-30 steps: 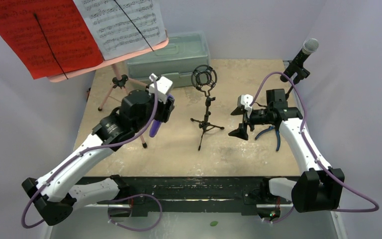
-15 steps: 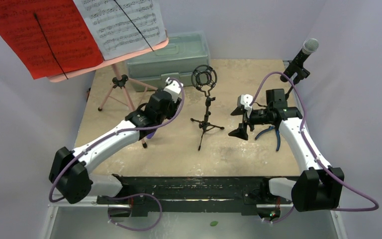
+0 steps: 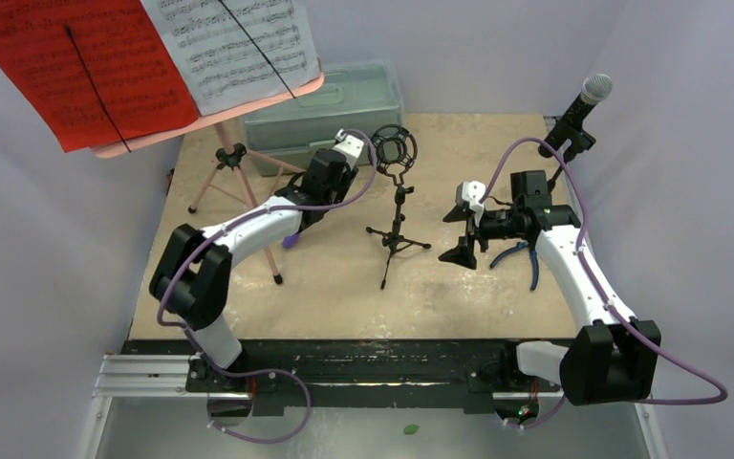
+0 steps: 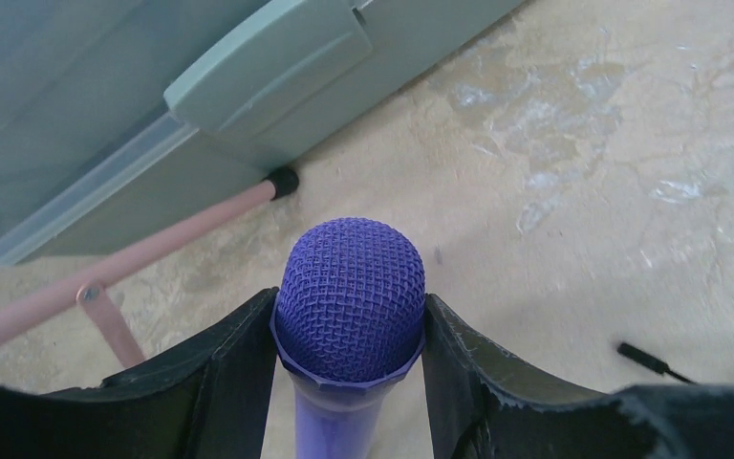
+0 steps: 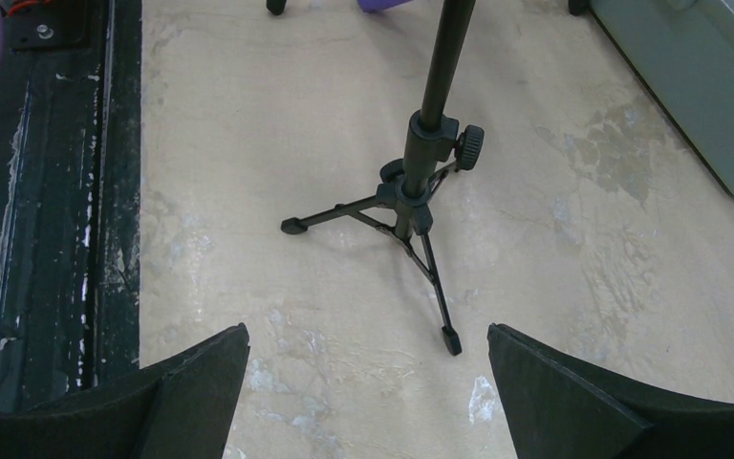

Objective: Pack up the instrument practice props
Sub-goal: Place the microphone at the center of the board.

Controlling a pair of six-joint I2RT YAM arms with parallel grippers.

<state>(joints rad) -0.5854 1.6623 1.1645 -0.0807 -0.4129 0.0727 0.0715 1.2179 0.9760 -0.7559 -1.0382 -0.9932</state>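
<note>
Tan tabletop (image 3: 478,287), left pincer (image 4: 349,311) clenched on purple microphone (image 4: 351,282), now nearer case (image 3: 344,100); right pincer (image 5: 366,332) released

Bright even light, soft shadows

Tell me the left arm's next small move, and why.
Probably lower the purple microphone onto the table just short of the grey-green case. The left gripper is shut on it, the case looks closed, and a pink tripod leg reaches its front.
</note>
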